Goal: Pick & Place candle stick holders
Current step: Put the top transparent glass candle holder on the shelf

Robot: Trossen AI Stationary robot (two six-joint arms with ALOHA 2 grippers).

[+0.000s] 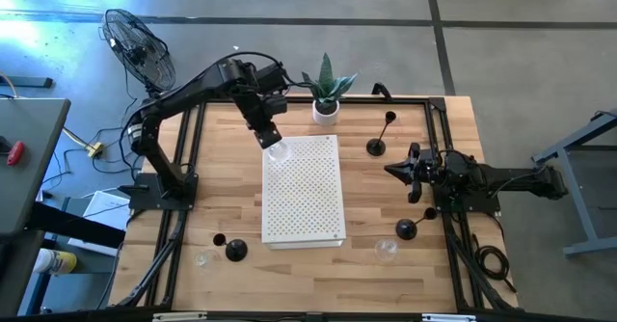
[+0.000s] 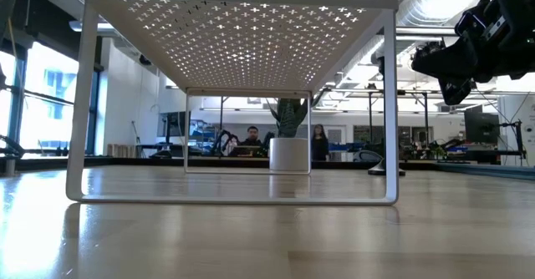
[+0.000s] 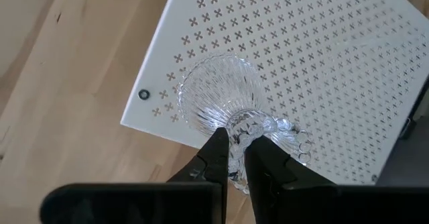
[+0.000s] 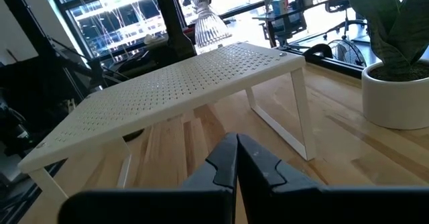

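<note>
My left gripper is shut on a clear ribbed glass holder over the far left corner of the white perforated shelf. The right wrist view shows the glass just above that corner; I cannot tell whether it touches. My right gripper is shut and empty, right of the shelf. A tall black holder stands on its base far right of the shelf. Another black holder and a clear one stand near right. One black holder and a clear one stand near left. My left gripper pinches the glass holder's narrow knobbed neck between its two fingers, between the ribbed bowl and a beaded rim. The fingers come from above, slanting down. The bowl's wide end points down toward the shelf corner.
A white pot with a green plant stands just beyond the shelf's far edge, close to my left gripper. Black rails run along the table's sides. A fan stands off the table at the far left.
</note>
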